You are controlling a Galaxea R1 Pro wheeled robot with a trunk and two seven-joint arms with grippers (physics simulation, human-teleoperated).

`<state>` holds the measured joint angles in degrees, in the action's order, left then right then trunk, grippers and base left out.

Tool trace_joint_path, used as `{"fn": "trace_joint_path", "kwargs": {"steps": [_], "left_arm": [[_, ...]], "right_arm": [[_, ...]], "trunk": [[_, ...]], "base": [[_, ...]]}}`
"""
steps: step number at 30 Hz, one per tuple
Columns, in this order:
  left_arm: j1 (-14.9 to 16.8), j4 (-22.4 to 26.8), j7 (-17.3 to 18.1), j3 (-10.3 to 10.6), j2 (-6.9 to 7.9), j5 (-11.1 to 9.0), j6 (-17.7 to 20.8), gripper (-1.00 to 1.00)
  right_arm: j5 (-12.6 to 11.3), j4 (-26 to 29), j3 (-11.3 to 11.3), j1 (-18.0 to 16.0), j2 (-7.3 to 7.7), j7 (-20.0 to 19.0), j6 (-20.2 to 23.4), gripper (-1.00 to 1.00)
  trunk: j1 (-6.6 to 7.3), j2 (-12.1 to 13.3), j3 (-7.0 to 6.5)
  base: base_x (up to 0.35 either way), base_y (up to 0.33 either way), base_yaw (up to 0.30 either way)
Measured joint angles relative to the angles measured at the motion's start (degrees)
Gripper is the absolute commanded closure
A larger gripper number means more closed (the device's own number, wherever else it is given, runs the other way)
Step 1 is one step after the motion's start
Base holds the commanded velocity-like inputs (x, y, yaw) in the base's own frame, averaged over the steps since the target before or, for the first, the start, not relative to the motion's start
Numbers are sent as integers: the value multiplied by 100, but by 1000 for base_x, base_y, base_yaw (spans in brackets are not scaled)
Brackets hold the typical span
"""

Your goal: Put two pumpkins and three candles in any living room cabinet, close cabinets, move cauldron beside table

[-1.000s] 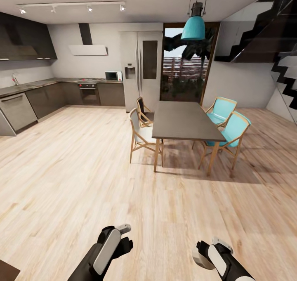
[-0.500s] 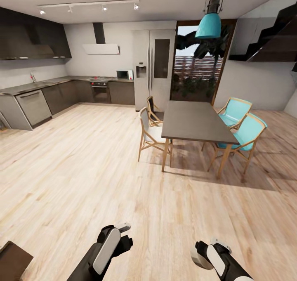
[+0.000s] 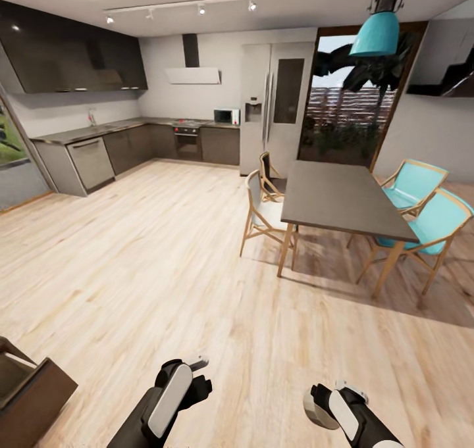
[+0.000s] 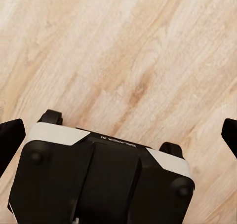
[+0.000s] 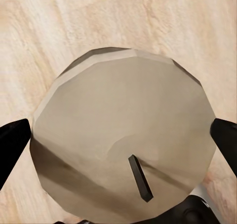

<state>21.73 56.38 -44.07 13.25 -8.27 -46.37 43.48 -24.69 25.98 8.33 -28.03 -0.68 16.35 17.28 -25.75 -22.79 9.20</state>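
Note:
My right gripper (image 3: 318,400) is shut on a grey-beige candle (image 3: 313,410), low at the right of the head view over the wood floor. In the right wrist view the candle (image 5: 123,135) sits wick-end toward the camera between the two dark fingertips (image 5: 12,140), held by the right gripper (image 5: 121,141). My left gripper (image 3: 199,371) hangs open and empty above the floor; in its wrist view the left gripper (image 4: 118,132) has its fingers (image 4: 10,141) wide apart. A dark-brown corner of the cabinet (image 3: 39,389) shows at the lower left. No pumpkin, cauldron or glass table is in view.
Ahead on the right stands a dark dining table (image 3: 342,198) with wooden and turquoise chairs (image 3: 428,221). Grey kitchen units (image 3: 92,158) and a fridge (image 3: 273,106) line the far wall. A turquoise lamp (image 3: 375,33) hangs above. Open wood floor (image 3: 145,250) lies between.
The whole picture has shifted right, so the camera has turned left. The cabinet corner has come further into view at the lower left. Both arms keep their pose.

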Motion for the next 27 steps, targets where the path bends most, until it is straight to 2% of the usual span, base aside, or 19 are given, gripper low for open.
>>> {"fn": "trace_joint_path", "kwargs": {"steps": [5,6,8,11,27], "left_arm": [[0,1,0,0,0,2,0,-100],[0,0,-1,0,0,3,0,-100],[0,0,-5,0,0,5,0,-100],[0,0,-23,0,0,8,0,-100],[0,31,-15,0,-4,1,16,-100]], "right_arm": [[20,-1,1,0,0,1,1,100],[59,0,0,0,0,1,1,100],[314,-3,8,0,-3,4,5,100],[414,-4,13,0,-8,7,8,100],[465,-5,11,0,-18,10,10,100]], "trunk": [[0,0,17],[0,0,21],[0,0,28],[0,0,38],[0,0,113]], "base": [[0,0,258],[0,0,258],[0,0,259],[0,0,258],[0,0,244]]}}
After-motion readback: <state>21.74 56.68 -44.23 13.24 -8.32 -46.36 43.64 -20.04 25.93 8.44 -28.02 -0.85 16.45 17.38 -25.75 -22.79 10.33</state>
